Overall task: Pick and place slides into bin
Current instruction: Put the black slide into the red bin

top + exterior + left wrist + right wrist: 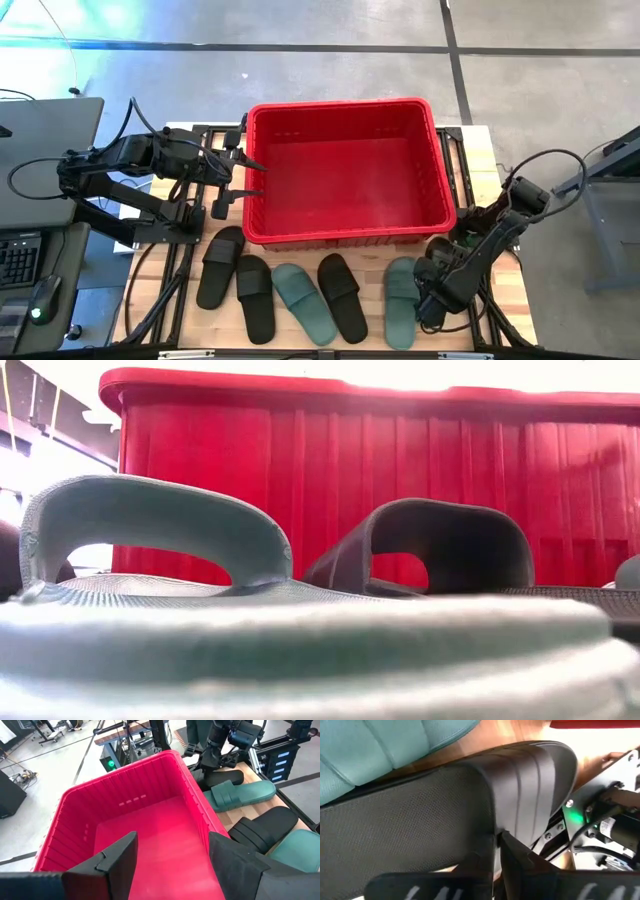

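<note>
The red bin (345, 170) stands at the table's far middle. Five slides lie in a row on their soles in front of it: black (220, 265), black (255, 297), teal (305, 302), black (342, 297), teal (403, 300). A sixth, black slide (420, 820) lies at the row's right end, mostly hidden under my right gripper (432, 295), which is shut on its strap. My left gripper (172, 865) is open and empty over the bin's left rim (246, 180). My right gripper has the edge of the black slide's wide strap (492, 827) pinched between its two fingers (520, 855). It slants down at it from the table's right side. In the left wrist view the slide (226, 776) still looks to be lying on the table.
The bin's walls are tall and ribbed (400, 470) and fill the far side behind the slides. A teal slide (150, 540) and a black slide's strap (440, 545) stand close to the low camera. A keyboard and mouse (40, 300) lie left of the table.
</note>
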You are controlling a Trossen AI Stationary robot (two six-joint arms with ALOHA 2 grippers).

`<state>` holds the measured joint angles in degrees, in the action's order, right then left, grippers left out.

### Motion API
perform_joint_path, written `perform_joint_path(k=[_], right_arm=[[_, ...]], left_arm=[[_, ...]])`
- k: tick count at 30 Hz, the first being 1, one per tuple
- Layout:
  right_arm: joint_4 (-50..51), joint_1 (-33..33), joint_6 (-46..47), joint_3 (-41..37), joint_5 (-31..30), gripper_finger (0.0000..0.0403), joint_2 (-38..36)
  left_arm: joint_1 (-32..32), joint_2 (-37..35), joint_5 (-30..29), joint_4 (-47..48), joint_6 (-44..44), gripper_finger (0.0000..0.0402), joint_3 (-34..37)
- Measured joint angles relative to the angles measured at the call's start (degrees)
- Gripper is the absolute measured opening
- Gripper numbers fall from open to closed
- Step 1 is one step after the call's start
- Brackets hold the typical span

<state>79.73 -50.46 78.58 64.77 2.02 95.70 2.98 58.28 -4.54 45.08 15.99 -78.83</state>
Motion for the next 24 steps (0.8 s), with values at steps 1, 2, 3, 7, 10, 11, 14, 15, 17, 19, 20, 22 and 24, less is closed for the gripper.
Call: perform_joint_path(k=[1,2,3,7,10,11,14,15,17,19,20,22,24], right_arm=[[0.48,0.02,0.45,0.50,-0.01,0.0002,0.02],[0.94,0.02,0.52,1.33,0.09,0.0001,0.06],[1.13,0.02,0.59,2.52,0.43,0.0001,0.09],[1.47,0.00,0.74,9.35,0.98,0.0000,0.09],[1.85,-0.11,0.42,15.95,0.98,0.0000,0.09],[2.46,-0.29,0.40,18.36,0.96,0.0000,0.09],[4.30,-0.92,0.56,25.89,0.42,0.0000,0.09],[4.89,-1.22,1.07,28.42,-0.23,0.0000,0.09],[5.88,-1.84,1.63,33.38,-2.01,0.0000,0.04],[6.18,-2.56,1.87,38.27,-5.68,0.0000,0.02],[6.15,-2.90,1.48,40.55,-8.19,0.0000,0.02],[6.14,-3.32,-0.42,45.08,-13.95,0.0000,0.02],[5.51,-3.25,-3.78,49.15,-20.68,0.0000,0.00]], left_arm=[[0.00,0.00,0.00,0.00,0.00,0.0227,0.00],[0.00,0.00,0.00,0.02,0.00,0.0227,0.00],[0.00,0.00,0.00,0.02,0.00,0.0227,0.00],[0.00,0.00,0.00,0.02,0.00,0.0227,0.00],[0.00,0.00,0.00,0.02,0.04,0.0227,0.00],[0.00,0.00,0.00,0.02,0.04,0.0227,0.01],[0.00,0.00,0.00,0.02,0.04,0.0227,0.02],[0.00,0.00,0.00,0.02,0.07,0.0227,0.02],[0.00,0.00,0.00,0.02,0.07,0.0227,0.02],[0.00,0.00,0.00,0.03,0.07,0.0227,0.02],[0.00,0.00,0.00,0.04,0.07,0.0227,0.02],[0.00,0.00,0.00,0.04,0.07,0.0227,0.02],[0.00,0.00,0.00,0.04,0.13,0.0227,0.02]])
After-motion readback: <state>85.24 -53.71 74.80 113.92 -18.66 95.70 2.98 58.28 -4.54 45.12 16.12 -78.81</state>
